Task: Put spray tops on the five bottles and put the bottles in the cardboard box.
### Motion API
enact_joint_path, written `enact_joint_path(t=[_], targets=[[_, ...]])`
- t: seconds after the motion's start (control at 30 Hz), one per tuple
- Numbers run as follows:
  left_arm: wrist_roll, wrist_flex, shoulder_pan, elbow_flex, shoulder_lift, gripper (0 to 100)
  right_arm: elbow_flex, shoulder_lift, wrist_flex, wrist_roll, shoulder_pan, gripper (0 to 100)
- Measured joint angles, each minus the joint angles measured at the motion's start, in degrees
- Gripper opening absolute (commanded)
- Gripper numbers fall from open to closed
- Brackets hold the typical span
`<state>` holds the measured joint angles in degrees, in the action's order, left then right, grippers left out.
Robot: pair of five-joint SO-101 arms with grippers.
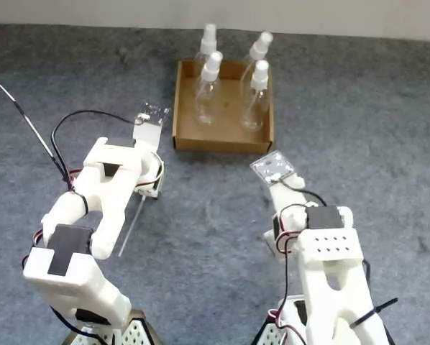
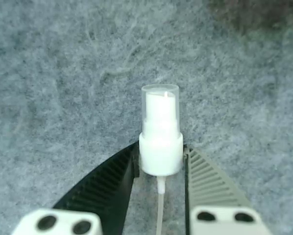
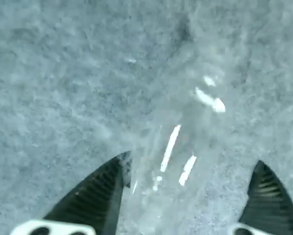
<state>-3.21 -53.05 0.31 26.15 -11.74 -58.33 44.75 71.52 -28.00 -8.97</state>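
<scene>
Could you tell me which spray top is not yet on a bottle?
The spray top clamped in the left gripper; the other four sit on bottles in the box.

Grey fuzzy mat [image 1: 387,129] spread wide (mottled, fibrous); pale wall strip [image 1: 93,11] along far edge.

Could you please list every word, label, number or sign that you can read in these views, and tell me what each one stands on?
There is no text to read in any view. The cardboard box, the four capped bottles standing in it, the spray top held in the jaws of the left gripper, and the clear bottle on the carpet all show no label, print or number.
</scene>
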Motion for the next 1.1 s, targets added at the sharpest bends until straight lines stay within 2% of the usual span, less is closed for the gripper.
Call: enact_joint_path(t=[0.13, 0.23, 0.53, 0.67, 1.1], targets=[[0.0, 0.0, 0.0, 0.0, 0.0, 7, 0.7, -0.1, 0.1, 1.4, -1.8, 30.4], [0.0, 0.0, 0.0, 0.0, 0.0, 7, 6.7, -1.8, 1.6, 1.9, -1.8, 30.3], [0.0, 0.0, 0.0, 0.0, 0.0, 7, 25.8, -27.0, 7.2, 0.6, 0.2, 30.3], [0.0, 0.0, 0.0, 0.0, 0.0, 7, 26.0, -31.3, 7.2, 0.4, -0.2, 30.3], [0.0, 0.0, 0.0, 0.0, 0.0, 7, 14.5, -32.7, -2.6, 1.5, -0.2, 29.8]])
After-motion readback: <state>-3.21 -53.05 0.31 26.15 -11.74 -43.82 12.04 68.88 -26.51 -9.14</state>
